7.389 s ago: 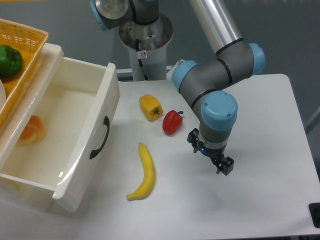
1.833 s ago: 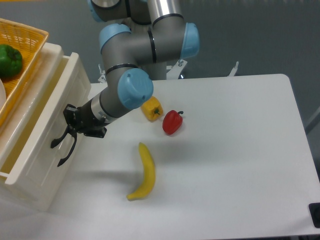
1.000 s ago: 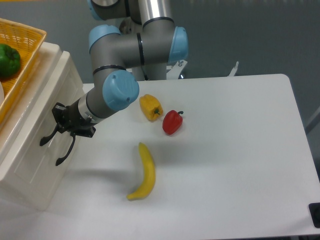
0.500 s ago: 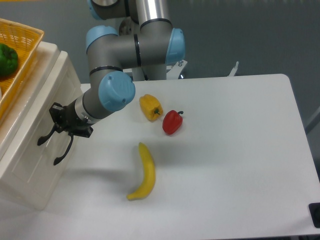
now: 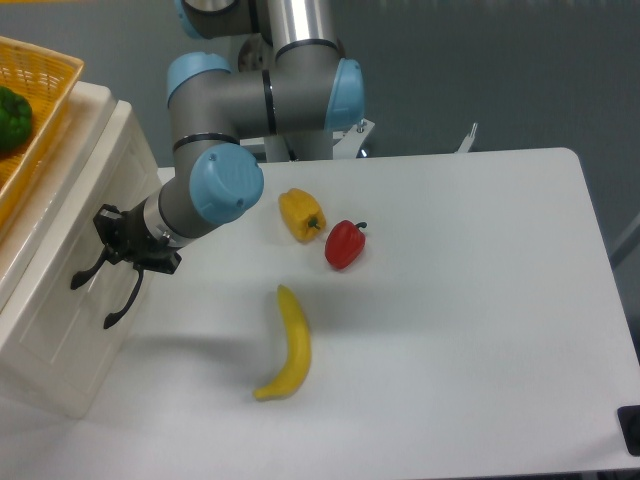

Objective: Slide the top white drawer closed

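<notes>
Presently the top white drawer [image 5: 85, 225] is seen at about nine o'clock in the scene, its front panel nearly flush with the cream cabinet [image 5: 60, 340] around it, so that almost none of its inside is shown. A black curved handle [image 5: 122, 300] is carried on that panel, and a second dark handle shape [image 5: 85, 273] is seen just beside it toward ten o'clock; which of the two belongs to the lower front cannot be told.

The gripper [image 5: 118, 240] is pressed against the drawer front, right above the handles, with the arm's blue-capped wrist [image 5: 222, 185] trailing off toward two o'clock. The black fingers are drawn together, with the dark handles behind them.

On the white table [image 5: 470, 330] a yellow bell pepper [image 5: 302, 215] is laid near the centre, with a red bell pepper [image 5: 345, 244] just beside it at four o'clock, the two apart. A banana [image 5: 288, 345] is laid at six o'clock from the peppers, curved, with one end toward the yellow pepper. At the top-left corner a woven yellow basket [image 5: 45, 130] is set on the cabinet, and a green pepper [image 5: 13, 112] is held in it.
</notes>
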